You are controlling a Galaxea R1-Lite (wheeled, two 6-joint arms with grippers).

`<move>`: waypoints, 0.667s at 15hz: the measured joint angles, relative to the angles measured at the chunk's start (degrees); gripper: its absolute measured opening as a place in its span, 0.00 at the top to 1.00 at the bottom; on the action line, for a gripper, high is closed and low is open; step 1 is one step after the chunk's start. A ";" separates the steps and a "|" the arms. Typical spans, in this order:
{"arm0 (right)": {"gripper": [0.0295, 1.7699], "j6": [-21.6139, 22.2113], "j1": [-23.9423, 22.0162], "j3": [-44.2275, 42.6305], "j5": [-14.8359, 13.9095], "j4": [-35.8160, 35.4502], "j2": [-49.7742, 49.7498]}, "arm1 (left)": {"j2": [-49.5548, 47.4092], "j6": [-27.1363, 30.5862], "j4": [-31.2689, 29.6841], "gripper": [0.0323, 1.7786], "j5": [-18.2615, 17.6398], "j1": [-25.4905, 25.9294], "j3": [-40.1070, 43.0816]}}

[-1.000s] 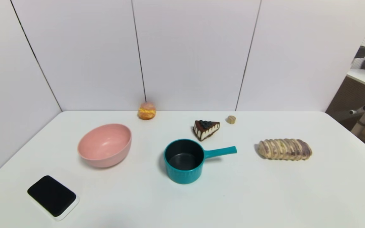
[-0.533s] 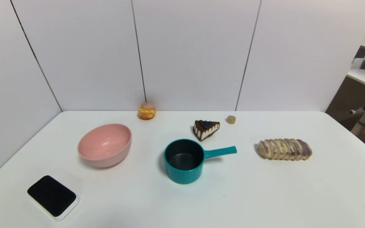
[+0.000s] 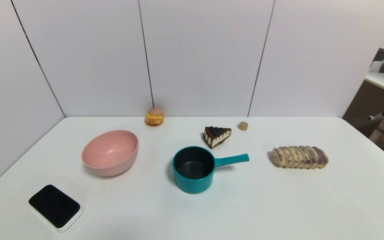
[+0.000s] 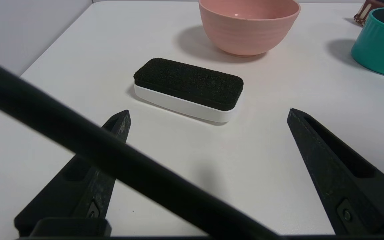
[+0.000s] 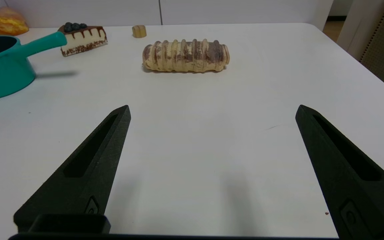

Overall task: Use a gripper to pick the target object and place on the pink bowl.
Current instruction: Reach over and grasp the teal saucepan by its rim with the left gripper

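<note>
The teal saucepan (image 3: 193,170) stands upright mid-table, its handle (image 3: 232,160) pointing right; it also shows in the left wrist view (image 4: 380,43) and the right wrist view (image 5: 2,66). The pink bowl (image 3: 110,152) sits empty to its left, also seen from the left wrist (image 4: 248,23). Neither arm appears in the head view. My left gripper (image 4: 208,111) is open over bare table near the front left, short of a black eraser. My right gripper (image 5: 212,110) is open over bare table at the front right, nothing between its fingers.
A black-and-white eraser (image 3: 55,207) lies front left. A cake slice (image 3: 216,136), a small round wooden piece (image 3: 243,125) and a cream puff (image 3: 154,116) sit toward the back. A striped bread loaf (image 3: 299,157) lies right. A black cable (image 4: 112,160) crosses the left wrist view.
</note>
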 joint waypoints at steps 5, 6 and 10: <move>0.03 0.00 0.00 0.00 0.00 -0.01 -0.02 | 0.00 0.02 0.00 0.05 0.00 0.01 0.00; 0.03 0.02 0.00 0.00 0.00 -0.01 0.00 | 0.00 0.00 0.00 0.05 0.00 0.04 0.00; 0.03 0.02 0.00 0.00 0.00 -0.01 -0.02 | 0.15 -1.65 0.00 0.05 0.65 0.12 0.00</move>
